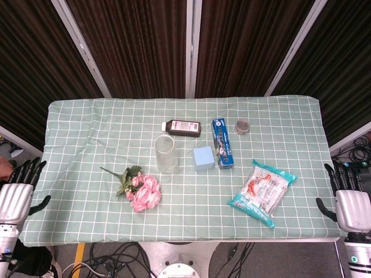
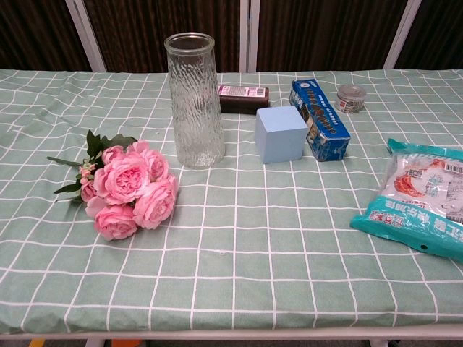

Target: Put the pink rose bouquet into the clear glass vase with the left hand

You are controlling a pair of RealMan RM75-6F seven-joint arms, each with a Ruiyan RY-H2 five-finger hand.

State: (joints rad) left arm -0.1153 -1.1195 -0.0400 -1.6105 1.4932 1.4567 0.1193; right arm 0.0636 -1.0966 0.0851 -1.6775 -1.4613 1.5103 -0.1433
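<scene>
A pale green checked cloth (image 1: 87, 197) is covering the desk (image 1: 174, 238), wrinkling a little along its far edge. Behind it, dark ribbed panels (image 1: 133, 46) are standing between slanting white frame bars (image 1: 81, 46). Below the near edge, black cables (image 1: 116, 258) are trailing over a grey floor, with yellow tape (image 1: 77, 255) showing.

A robot test lab, my work table (image 1: 75, 116) draped in a green checked cloth (image 2: 239, 246), dark curtain panels (image 1: 133, 40) with metal frame bars behind it, loose cables (image 1: 116, 255) tangled on the floor beneath, household props laid out for my trial
</scene>
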